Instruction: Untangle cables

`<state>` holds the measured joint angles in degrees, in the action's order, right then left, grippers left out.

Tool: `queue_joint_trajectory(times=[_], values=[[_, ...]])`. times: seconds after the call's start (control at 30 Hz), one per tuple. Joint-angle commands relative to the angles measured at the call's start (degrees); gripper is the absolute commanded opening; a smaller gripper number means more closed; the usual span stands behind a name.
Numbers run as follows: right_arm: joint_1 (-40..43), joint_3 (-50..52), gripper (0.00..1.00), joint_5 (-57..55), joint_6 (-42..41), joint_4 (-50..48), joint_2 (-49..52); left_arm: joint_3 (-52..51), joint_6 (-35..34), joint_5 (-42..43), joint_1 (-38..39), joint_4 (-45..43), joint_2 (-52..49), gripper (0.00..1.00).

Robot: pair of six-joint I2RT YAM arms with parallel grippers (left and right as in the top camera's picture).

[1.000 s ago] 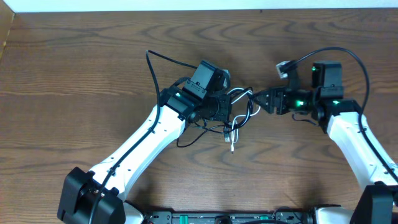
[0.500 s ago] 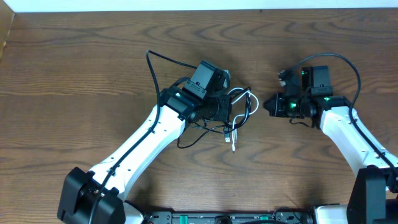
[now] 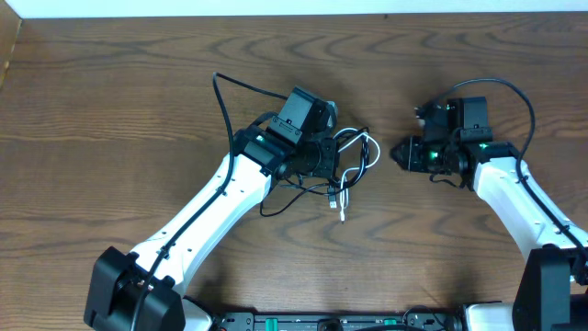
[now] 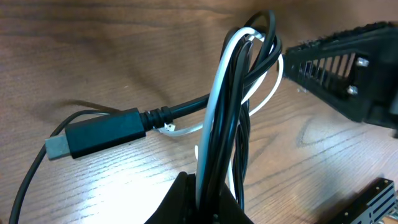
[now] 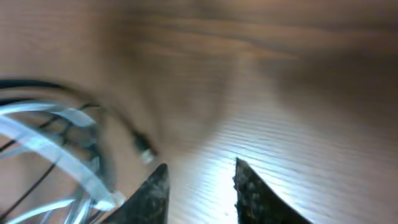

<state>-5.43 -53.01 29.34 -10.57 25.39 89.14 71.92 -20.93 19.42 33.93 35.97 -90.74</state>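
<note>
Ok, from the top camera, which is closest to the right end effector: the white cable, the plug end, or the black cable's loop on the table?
1. white cable: its loop sits just left of the right end effector.
2. plug end: lower down, toward the table's front.
3. black cable: its trailing loop, farthest left, beside the left arm.

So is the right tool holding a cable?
No, the right tool has only bare table between its fingers; the cables lie off to one side.

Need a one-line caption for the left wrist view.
Left end effector shut on the tangled black cable and white cable above the table, a black plug sticking out beside them.
</note>
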Motion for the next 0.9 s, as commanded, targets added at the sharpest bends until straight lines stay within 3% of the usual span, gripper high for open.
queue_joint_trajectory(times=[0.0, 0.23, 0.43, 0.87], values=[[-0.8, -1.0, 0.38, 12.3, 6.7, -1.1, -2.3, 0.6, -0.7, 0.9, -0.3, 0.3, 1.7, 0.07], [-4.3, -1.0, 0.51, 10.8, 9.4, -1.9, -5.4, 0.6, -5.6, 0.6, -0.3, 0.2, 1.7, 0.07], [-7.5, -1.0, 0.50, 0.6, 4.8, -1.7, -5.3, 0.6, -6.2, 0.7, -0.3, 0.3, 1.7, 0.07], [-8.1, -2.1, 0.52, 0.9, 0.3, -2.0, -7.0, 0.6, -6.2, -1.9, -0.3, 0.7, 1.7, 0.07]])
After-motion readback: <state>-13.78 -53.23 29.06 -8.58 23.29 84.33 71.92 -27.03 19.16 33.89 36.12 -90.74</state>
